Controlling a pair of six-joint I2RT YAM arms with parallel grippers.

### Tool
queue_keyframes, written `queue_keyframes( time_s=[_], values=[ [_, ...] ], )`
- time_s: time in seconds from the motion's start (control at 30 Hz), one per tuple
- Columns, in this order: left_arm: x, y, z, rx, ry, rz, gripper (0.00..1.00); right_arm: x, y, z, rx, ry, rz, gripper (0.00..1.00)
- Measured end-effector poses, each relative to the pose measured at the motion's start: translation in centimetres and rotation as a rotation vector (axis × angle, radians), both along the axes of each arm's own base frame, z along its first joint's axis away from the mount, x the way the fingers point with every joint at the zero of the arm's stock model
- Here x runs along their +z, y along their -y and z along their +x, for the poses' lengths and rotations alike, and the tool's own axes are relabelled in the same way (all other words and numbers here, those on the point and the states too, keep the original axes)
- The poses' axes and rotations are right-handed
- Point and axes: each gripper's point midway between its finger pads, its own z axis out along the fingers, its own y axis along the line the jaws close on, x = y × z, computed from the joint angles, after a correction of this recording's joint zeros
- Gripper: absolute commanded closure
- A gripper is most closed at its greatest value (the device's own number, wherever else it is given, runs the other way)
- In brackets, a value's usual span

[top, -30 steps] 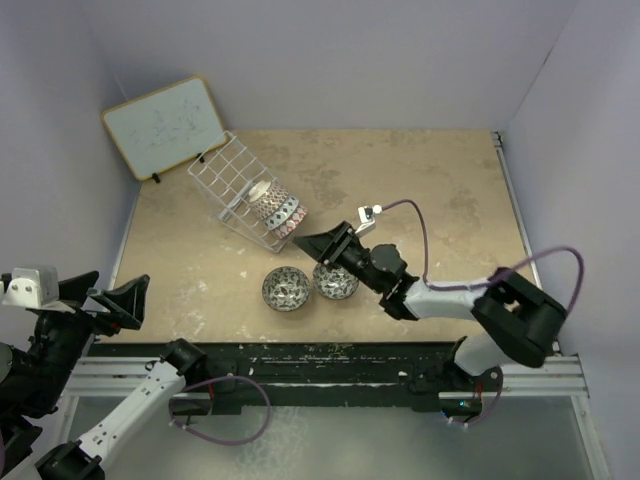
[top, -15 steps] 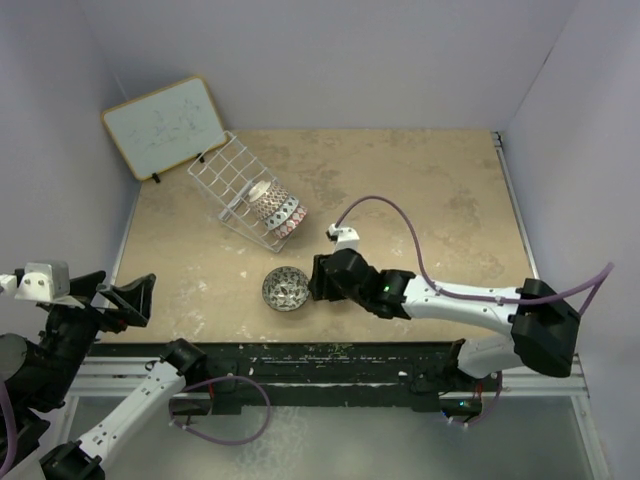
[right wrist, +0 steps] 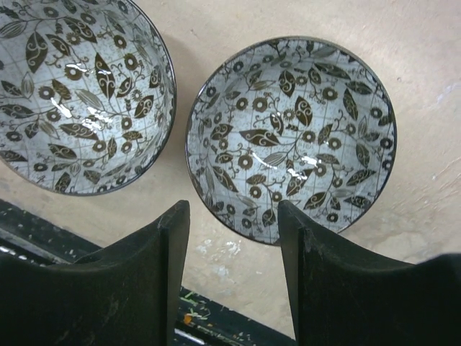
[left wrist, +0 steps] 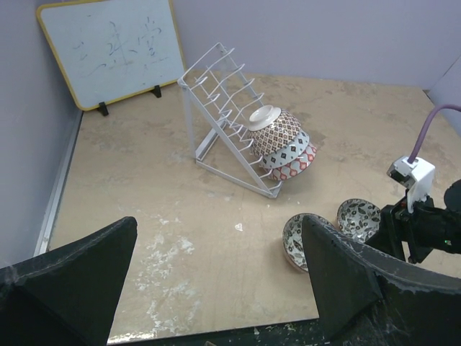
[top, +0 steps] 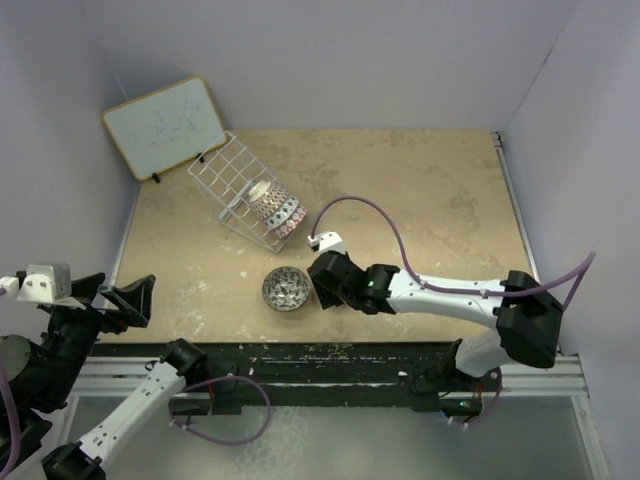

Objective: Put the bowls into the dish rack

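The dish rack [left wrist: 216,94] stands tilted on the table [left wrist: 144,187], holding three nested bowls [left wrist: 282,140] at its lower end. Two leaf-patterned bowls [right wrist: 292,137] sit side by side nearby; the right end effector [right wrist: 232,213] hangs released over one's near rim. The left end effector [left wrist: 220,227] is released, empty.

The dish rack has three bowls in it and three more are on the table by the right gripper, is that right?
Not quite: only two are on the table, the left bowl and the right bowl, as the left wrist view shows. The dish rack does hold three stacked bowls, and the right gripper is by the loose pair.
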Motion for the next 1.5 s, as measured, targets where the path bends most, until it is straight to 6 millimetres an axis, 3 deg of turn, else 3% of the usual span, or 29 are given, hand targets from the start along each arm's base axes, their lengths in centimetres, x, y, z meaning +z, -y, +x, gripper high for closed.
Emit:
queue_keyframes(
  time_s=[0.3,0.47,0.7,0.77,0.9,0.97,1.17,1.23,1.33,1.4,1.5],
  values=[
    [0.0,-0.3,0.0,0.015,0.001,0.002,0.01,-1.2,-0.7,1.0,0.084,0.022,-0.143,0.46],
    [-0.1,-0.4,0.0,0.023,-0.001,0.004,0.01,-2.1,-0.6,1.0,0.102,0.016,-0.177,0.55],
    [-0.1,-0.6,0.0,0.030,-0.002,0.006,0.01,-3.4,-0.7,1.0,0.106,0.004,-0.204,0.59],
    [-0.1,-0.7,0.0,0.033,-0.001,0.005,0.01,-3.7,-0.7,1.0,0.106,0.001,-0.210,0.65],
    [-0.3,-0.8,-0.2,0.036,-0.002,0.006,0.01,-3.9,-0.7,1.1,0.099,0.003,-0.212,0.90],
    [-0.4,-0.9,-0.2,0.037,-0.005,0.008,0.01,-3.8,-0.8,1.3,0.089,0.015,-0.209,0.98],
    [-0.4,-0.9,-0.3,0.036,-0.007,0.009,0.01,-2.2,-0.2,1.7,0.042,0.049,-0.194,1.00],
    [-0.4,-0.9,-0.3,0.036,-0.007,0.009,0.01,-1.0,-0.3,1.5,0.040,0.048,-0.153,1.00],
    [-0.4,-0.9,-0.3,0.036,-0.006,0.009,0.01,3.0,-1.3,1.5,0.042,0.091,-0.021,1.00],
    [-0.4,-0.9,-0.3,0.036,-0.006,0.009,0.01,6.9,-2.7,2.0,0.045,0.141,0.129,1.00],
    [-0.4,-0.8,-0.3,0.035,-0.005,0.008,0.01,14.5,-5.3,2.7,0.066,0.234,0.436,1.00]
  ],
)
